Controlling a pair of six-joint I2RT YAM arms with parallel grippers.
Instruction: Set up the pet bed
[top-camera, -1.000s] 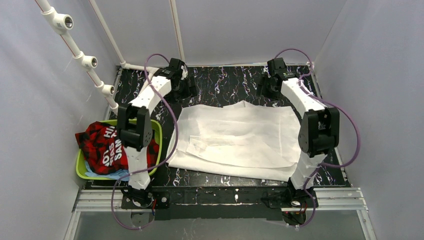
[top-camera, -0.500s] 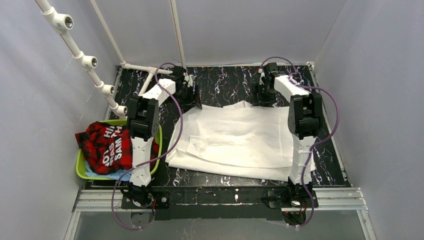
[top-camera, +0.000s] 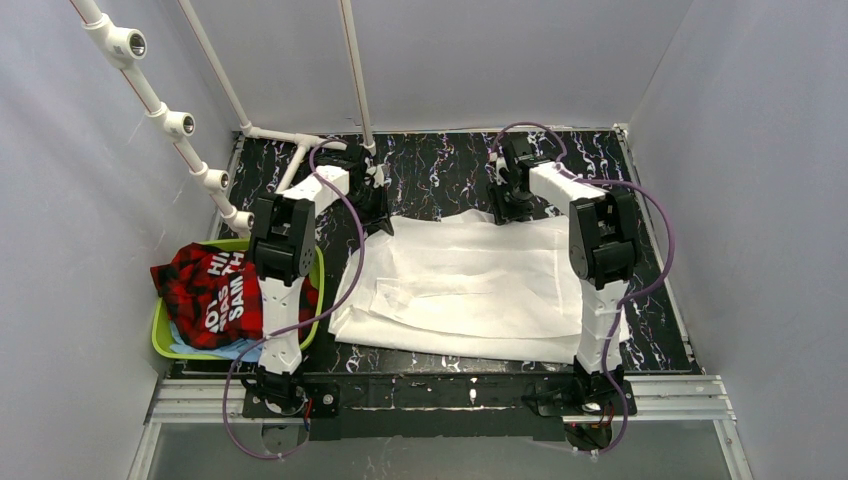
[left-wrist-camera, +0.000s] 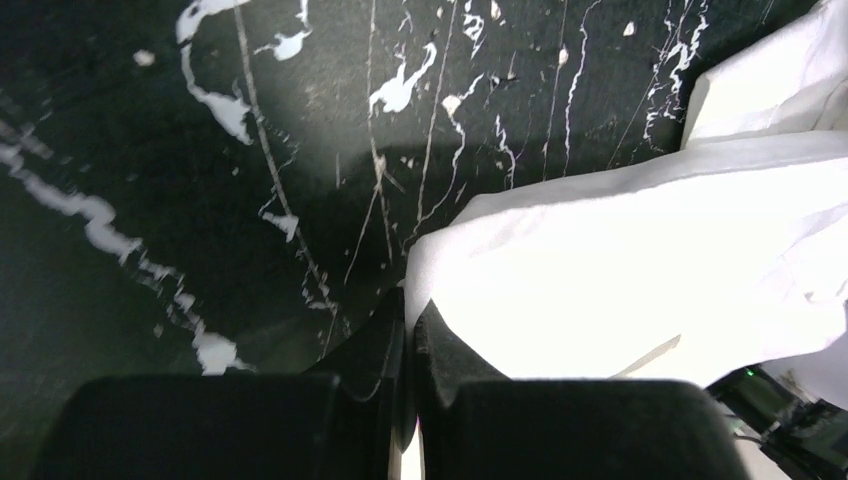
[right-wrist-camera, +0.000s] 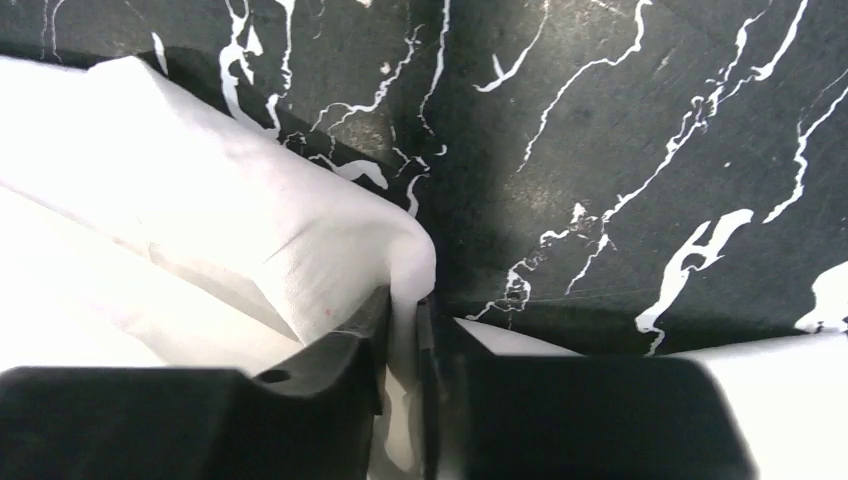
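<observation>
The white pet-bed sheet (top-camera: 470, 285) lies spread and wrinkled on the black marbled table (top-camera: 450, 165). My left gripper (top-camera: 385, 215) is at the sheet's far left corner. In the left wrist view the left gripper (left-wrist-camera: 410, 305) is shut, with the edge of the sheet (left-wrist-camera: 620, 270) pinched between its fingers. My right gripper (top-camera: 510, 212) is at the far edge, right of the middle. In the right wrist view the right gripper (right-wrist-camera: 403, 300) is shut on a raised fold of the sheet (right-wrist-camera: 200, 210).
A green basket (top-camera: 160, 335) stands at the table's left side with a red plaid cloth (top-camera: 210, 285) piled in it. A white pipe frame (top-camera: 300, 140) rises at the far left corner. Grey walls close in the table on three sides.
Both arms swung in to the sheet's far edge and both grippers went from open to shut on it. The far edge has bunched slightly under the jaws.
</observation>
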